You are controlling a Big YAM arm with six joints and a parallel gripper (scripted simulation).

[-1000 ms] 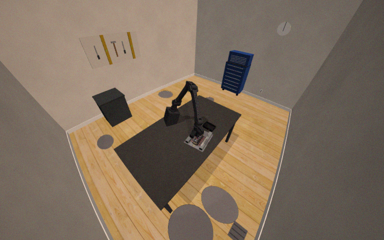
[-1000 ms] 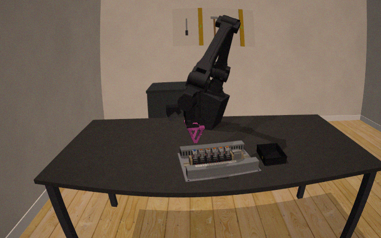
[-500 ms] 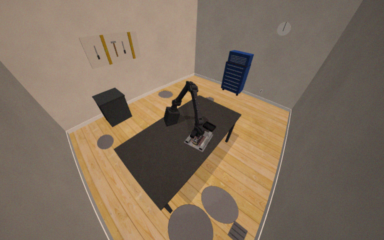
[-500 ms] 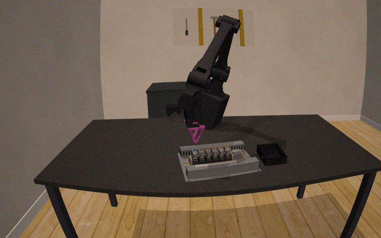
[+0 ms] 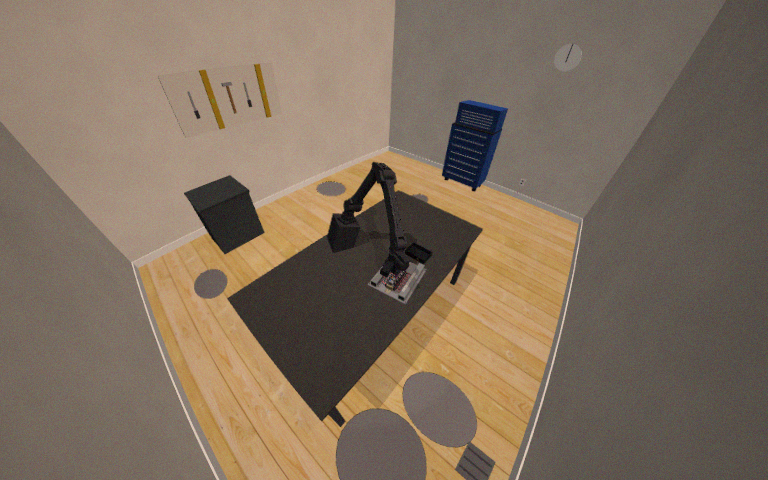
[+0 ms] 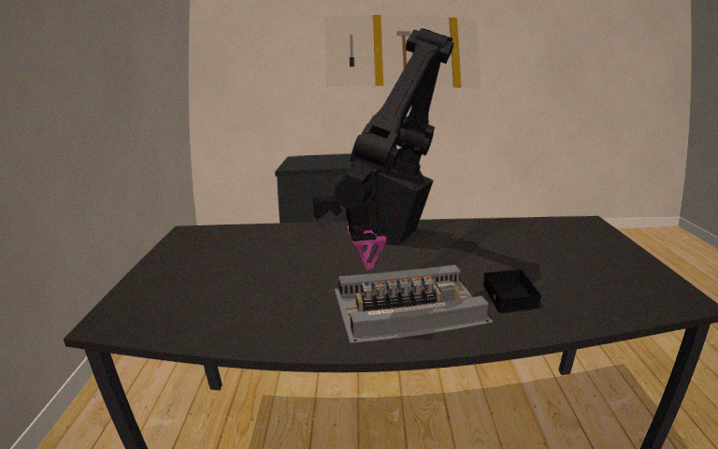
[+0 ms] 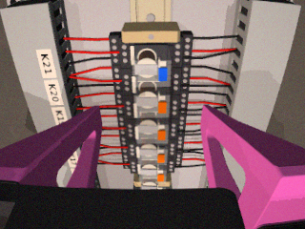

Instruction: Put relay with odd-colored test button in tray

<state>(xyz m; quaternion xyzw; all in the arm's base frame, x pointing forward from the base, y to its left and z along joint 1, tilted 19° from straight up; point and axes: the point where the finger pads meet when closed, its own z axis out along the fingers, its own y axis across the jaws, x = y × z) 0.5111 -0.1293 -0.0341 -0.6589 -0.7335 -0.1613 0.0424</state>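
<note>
We're watching a black six-jointed robot arm [image 5: 390, 209] [image 6: 402, 90] leaning over a black rectangular bench [image 5: 317, 316] [image 6: 253, 296].

Its pink triangular-fingered gripper [image 6: 368, 253] [image 7: 151, 114] is hovering above the relay row, jaws standing apart around nothing — the blue-buttoned clear relay [image 6: 366, 289] [image 7: 148, 69] is sitting in its end socket, outside the open-topped black tray [image 5: 418, 252] [image 6: 498, 307].

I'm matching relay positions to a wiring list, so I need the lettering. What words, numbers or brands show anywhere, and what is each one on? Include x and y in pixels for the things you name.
"K21": white label [image 7: 45, 64] on the grey duct left of the relays in the wrist view.
"K20": the next label [image 7: 53, 93] on that duct.
"K1" and a cut-off character: the label after it, partly behind the claw [image 7: 152, 112].
Labels beyond: too hidden or small to read.
No brand is legible.
</note>
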